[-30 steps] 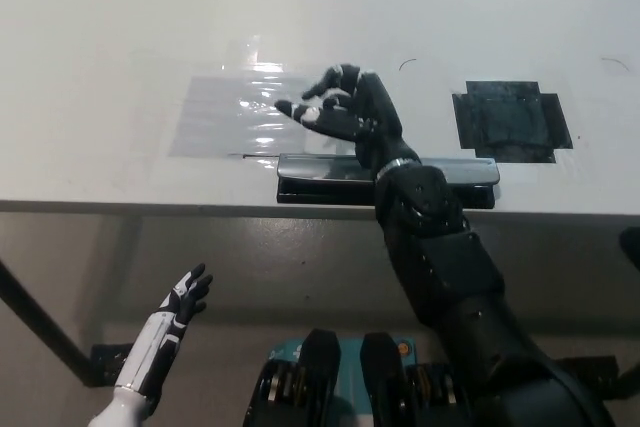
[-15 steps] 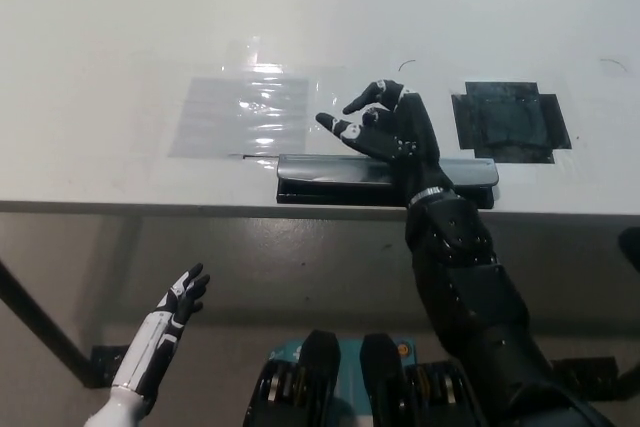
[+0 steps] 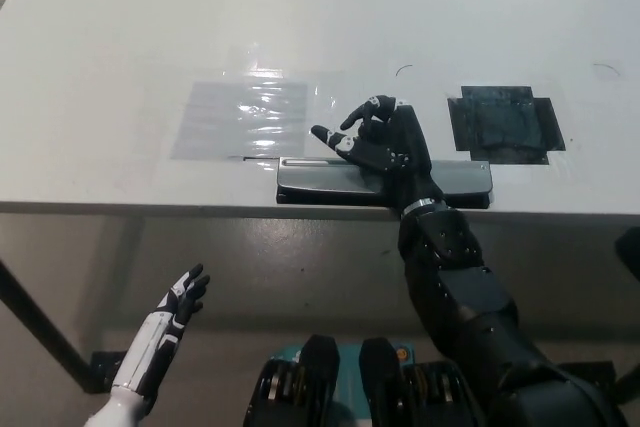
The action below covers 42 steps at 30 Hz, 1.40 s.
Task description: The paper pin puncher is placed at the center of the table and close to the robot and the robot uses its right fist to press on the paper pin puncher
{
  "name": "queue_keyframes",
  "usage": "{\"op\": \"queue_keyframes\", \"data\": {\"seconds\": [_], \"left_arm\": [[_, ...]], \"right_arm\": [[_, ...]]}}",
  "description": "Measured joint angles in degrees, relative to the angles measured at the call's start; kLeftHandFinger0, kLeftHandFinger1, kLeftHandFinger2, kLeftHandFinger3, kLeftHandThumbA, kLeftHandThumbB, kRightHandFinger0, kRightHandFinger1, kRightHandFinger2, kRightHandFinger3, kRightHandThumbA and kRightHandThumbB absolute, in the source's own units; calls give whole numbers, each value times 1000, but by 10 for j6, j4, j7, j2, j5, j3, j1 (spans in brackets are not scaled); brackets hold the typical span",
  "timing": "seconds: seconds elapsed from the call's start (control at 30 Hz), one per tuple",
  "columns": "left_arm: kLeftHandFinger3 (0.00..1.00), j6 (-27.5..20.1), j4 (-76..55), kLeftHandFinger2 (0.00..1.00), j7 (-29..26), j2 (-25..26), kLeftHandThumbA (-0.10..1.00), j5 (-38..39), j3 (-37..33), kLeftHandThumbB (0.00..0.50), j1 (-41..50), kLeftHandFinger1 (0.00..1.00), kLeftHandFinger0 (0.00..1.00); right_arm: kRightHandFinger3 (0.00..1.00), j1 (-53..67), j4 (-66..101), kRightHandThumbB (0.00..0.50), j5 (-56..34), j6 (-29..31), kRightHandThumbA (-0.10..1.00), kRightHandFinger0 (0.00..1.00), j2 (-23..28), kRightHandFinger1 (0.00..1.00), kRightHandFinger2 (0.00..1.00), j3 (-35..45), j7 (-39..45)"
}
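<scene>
The paper pin puncher (image 3: 320, 179), a long black bar with a silver top, lies along the near edge of the white table (image 3: 120, 37), at its middle. My black right hand (image 3: 380, 142) is over the puncher's middle, its heel on or just above the silver top. Its fingers are loosely curled and apart, pointing left, and hold nothing. The forearm hides part of the bar. My white left hand (image 3: 178, 305) rests open below the table edge at the lower left.
A clear plastic sheet (image 3: 240, 117) lies flat on the table left of the hand. A square patch of black tape (image 3: 505, 124) sits to the right. The table's front edge (image 3: 150, 209) runs just below the puncher.
My right hand has moved right from the plastic sheet, then come down towards the puncher's top, its fingers curling in a little. The left hand has stayed still.
</scene>
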<state>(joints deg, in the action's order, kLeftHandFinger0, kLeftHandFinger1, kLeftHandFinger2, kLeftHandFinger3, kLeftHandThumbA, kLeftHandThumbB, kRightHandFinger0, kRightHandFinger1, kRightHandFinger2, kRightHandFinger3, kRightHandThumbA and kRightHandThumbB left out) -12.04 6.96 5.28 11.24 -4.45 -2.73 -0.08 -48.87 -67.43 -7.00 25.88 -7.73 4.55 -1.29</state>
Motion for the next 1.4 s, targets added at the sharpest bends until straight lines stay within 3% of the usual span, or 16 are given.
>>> {"op": "queue_keyframes", "data": {"seconds": [0.07,0.3,0.43,0.57,0.6,0.63,0.73,0.83,0.87,0.93,0.97,1.0,1.07,1.2,1.4], "left_arm": [[1000,0,0,1000,0,0,1000,0,0,353,4,1000,1000],[1000,0,0,1000,0,0,1000,-1,-2,353,20,1000,1000],[1000,-1,2,1000,0,0,1000,-1,-3,338,31,1000,1000],[1000,-1,3,1000,0,0,1000,-1,-5,331,38,1000,1000],[1000,-1,3,1000,0,0,1000,-1,-5,328,39,1000,1000],[1000,-1,3,1000,0,0,1000,-1,-5,319,39,1000,1000],[1000,-1,3,1000,0,0,1000,-1,-6,324,40,1000,1000],[1000,-1,2,1000,0,0,1000,-1,-7,333,40,1000,1000],[1000,-1,1,1000,0,0,1000,-1,-7,335,40,1000,1000],[1000,-1,1,1000,0,0,1000,-2,-8,336,39,1000,1000],[1000,-1,1,1000,0,0,1000,-2,-7,325,40,1000,1000],[1000,-1,2,1000,0,0,1000,-2,-7,332,40,1000,1000],[1000,-1,2,1000,0,0,1000,-2,-7,339,39,1000,1000],[1000,0,4,1000,0,0,1000,-2,-7,327,36,1000,1000],[1000,0,8,1000,0,0,1000,-2,-7,325,31,1000,1000]], "right_arm": [[165,-1,-7,231,2,9,1000,0,0,0,297,-2,0],[128,-1,-18,206,11,30,1000,0,0,26,309,-7,0],[100,1,-19,149,17,39,1000,0,-1,42,310,-13,-2],[124,3,-19,160,21,42,1000,0,-1,51,321,-18,-3],[153,3,-19,205,21,42,1000,0,-1,55,334,-18,-3],[159,3,-19,180,21,42,1000,0,-1,3,302,-18,-3],[92,3,-19,146,19,42,1000,17,-2,19,229,-13,-4],[88,3,-13,179,16,42,1000,104,-4,71,266,-1,-4],[116,5,-2,188,15,42,1000,32,-4,100,307,2,-5],[167,20,53,206,13,41,1000,21,-4,130,337,5,-5],[138,34,89,215,12,38,1000,22,-5,122,309,6,-4],[78,42,112,209,11,36,1000,1,-5,51,241,6,-3],[10,53,156,201,10,24,1000,0,-4,0,102,5,-3],[0,79,242,237,5,-4,1000,0,4,0,0,6,-3],[0,110,360,218,-7,-47,1000,0,29,0,0,6,-5]]}}
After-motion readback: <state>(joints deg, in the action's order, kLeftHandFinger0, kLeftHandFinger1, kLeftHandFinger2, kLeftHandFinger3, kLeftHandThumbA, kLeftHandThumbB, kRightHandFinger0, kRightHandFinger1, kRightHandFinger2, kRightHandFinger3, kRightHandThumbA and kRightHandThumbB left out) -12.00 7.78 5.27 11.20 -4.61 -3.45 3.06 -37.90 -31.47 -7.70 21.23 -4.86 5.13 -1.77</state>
